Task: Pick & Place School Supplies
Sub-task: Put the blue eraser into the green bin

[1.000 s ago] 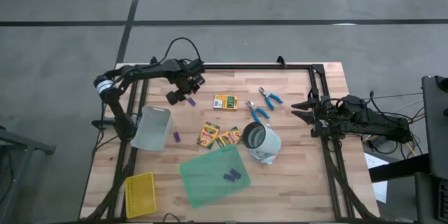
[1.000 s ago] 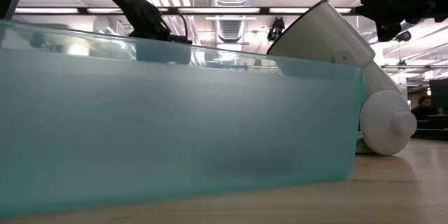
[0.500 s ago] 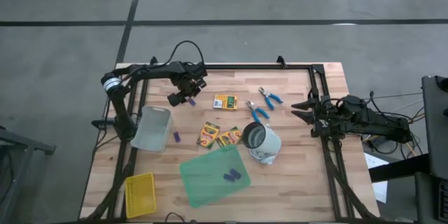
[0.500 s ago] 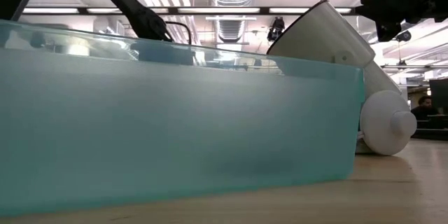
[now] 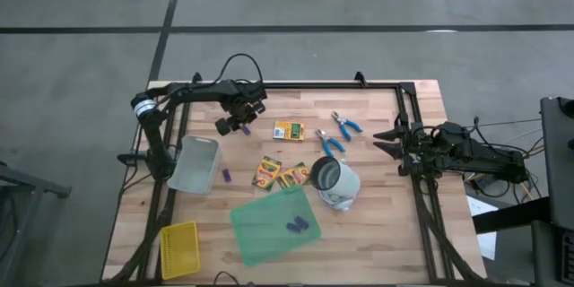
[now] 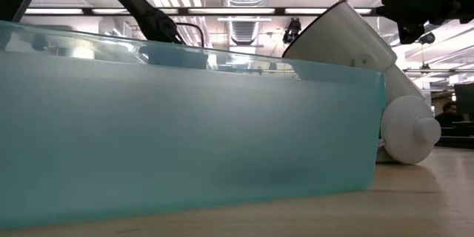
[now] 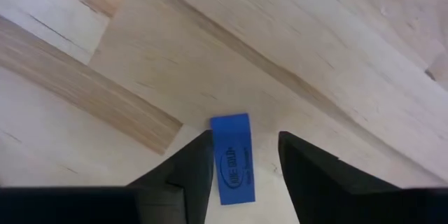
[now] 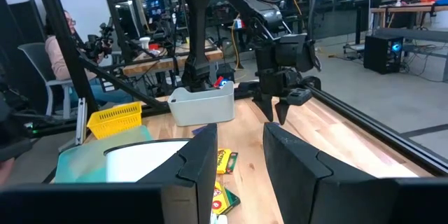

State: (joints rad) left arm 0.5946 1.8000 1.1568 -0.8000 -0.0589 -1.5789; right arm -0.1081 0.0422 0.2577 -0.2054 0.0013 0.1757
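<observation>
Table point(image 5: 377, 224) of pale wood fills the lower middle of the high view, and the left gripper point(image 5: 235, 126) hangs over its far left part, right above a tiny purple-blue piece point(image 5: 244, 129). More purple-blue pieces lie near the clear bin point(image 5: 193, 163) and on the green sheet point(image 5: 269, 224). Yellow-and-green crayon boxes point(image 5: 289, 130) and two blue-handled tools point(image 5: 344, 124) lie in the middle, near a white tipped cup point(image 5: 336, 184). A yellow basket point(image 5: 178, 249) sits at the near left corner. The right gripper point(image 5: 384, 141) waits at the right edge, holding nothing. In the low view a blue-green wall fills most of the picture. In the left wrist view the piece point(image 7: 232, 158) is a small blue block with tiny writing, lying flat between two open fingers point(image 7: 192, 164), and one finger looks to be touching it. In the right wrist view that arm's fingers point(image 8: 199, 164) stand apart.
</observation>
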